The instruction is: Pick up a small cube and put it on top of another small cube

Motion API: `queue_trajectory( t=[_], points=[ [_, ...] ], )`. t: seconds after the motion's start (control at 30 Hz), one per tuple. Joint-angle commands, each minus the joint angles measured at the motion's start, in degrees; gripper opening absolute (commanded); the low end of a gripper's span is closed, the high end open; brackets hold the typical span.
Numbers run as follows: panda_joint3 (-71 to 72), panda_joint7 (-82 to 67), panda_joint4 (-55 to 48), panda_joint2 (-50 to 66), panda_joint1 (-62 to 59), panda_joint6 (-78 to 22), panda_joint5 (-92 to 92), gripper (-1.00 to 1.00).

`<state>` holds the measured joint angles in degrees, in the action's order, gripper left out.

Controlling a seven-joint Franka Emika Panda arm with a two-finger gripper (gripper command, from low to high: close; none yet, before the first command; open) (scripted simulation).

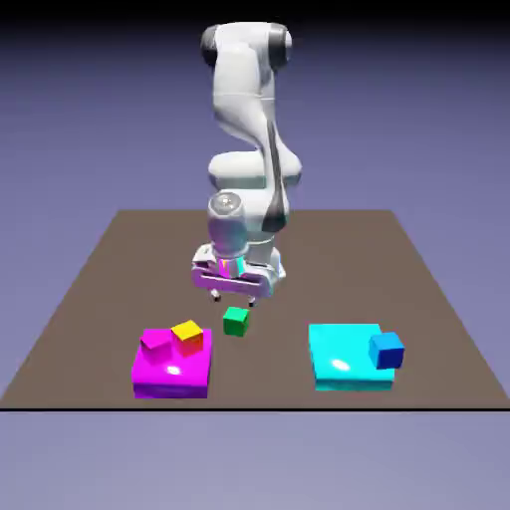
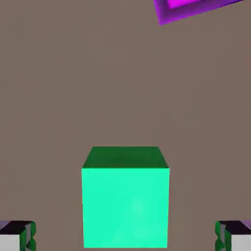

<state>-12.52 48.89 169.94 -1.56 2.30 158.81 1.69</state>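
Note:
The small green cube [image 1: 235, 321] rests on the brown table between the two flat blocks. In the hand view the green cube [image 2: 125, 196] fills the lower middle, standing between the two finger tips. My gripper [image 1: 233, 295] hovers just above and slightly behind the cube, jaws open wide, nothing held. My gripper [image 2: 125, 238] shows only as its grey fingertips [image 2: 17, 236] at the bottom corners. A small blue cube [image 1: 387, 350] sits on the cyan block's right edge. A red cube with a yellow top [image 1: 187, 337] sits on the magenta block.
A flat magenta block [image 1: 171, 371] lies at the exterior view's left, a flat cyan block [image 1: 344, 359] at its right. A corner of the magenta block [image 2: 191, 10] shows at the top of the hand view. The table's front edge [image 1: 255, 406] is close by.

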Motion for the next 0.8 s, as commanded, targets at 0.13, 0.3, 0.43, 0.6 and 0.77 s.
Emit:
queue_trajectory(
  t=[0.13, 0.3, 0.43, 0.6, 0.77],
  points=[
    [7.7, -6.0, -0.9, 10.4, -5.3, 9.3, 8.7, 0.00],
    [6.1, -4.7, -0.7, 8.1, -4.3, 7.3, 6.8, -1.00],
    [-0.1, 0.1, 0.0, -0.2, -0.3, -0.1, -0.1, -1.00],
    [-5.3, 1.6, -1.6, -5.7, 3.1, -7.1, -5.3, -1.00],
    [-8.9, -8.5, -11.9, -3.4, 5.5, -14.9, -6.0, -1.00]
  ],
)
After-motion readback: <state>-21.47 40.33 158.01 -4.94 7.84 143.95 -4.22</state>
